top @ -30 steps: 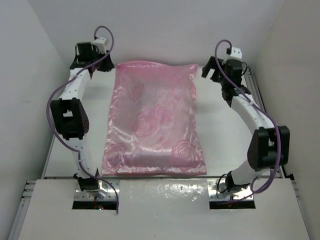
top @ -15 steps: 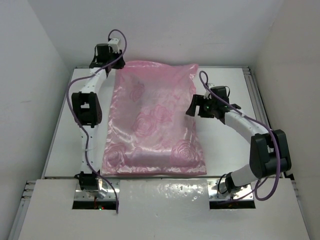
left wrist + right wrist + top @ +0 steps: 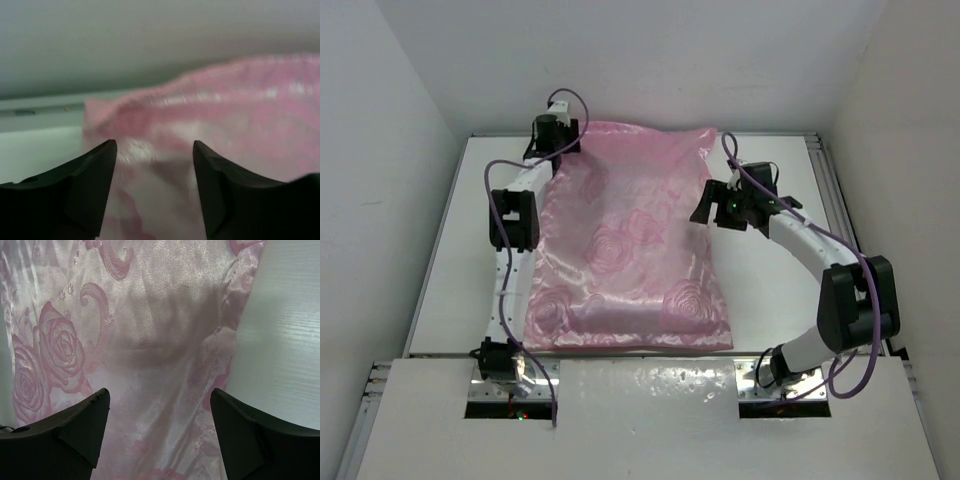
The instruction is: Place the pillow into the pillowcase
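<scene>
Currently the pillowcase is laid flat on the table. Left gripper is held partly open at its far-left corner, right gripper wide open over its right edge; nothing is gripped.

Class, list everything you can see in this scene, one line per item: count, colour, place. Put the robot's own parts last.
pillowcase: one, shiny pink with a rose pattern, lying along the middle of the table, puffed at its far end
table: one, white, under the pillowcase
walls: white, behind and on both sides
cables: purple, looped along each arm
left arm: one, white with black joints, along the pillowcase's left edge
right arm: one, white with black joints, right of the pillowcase
left pincer: one, black, open, at the pillowcase's far left corner
right pincer: one, black, open, over the pillowcase's right edge
</scene>
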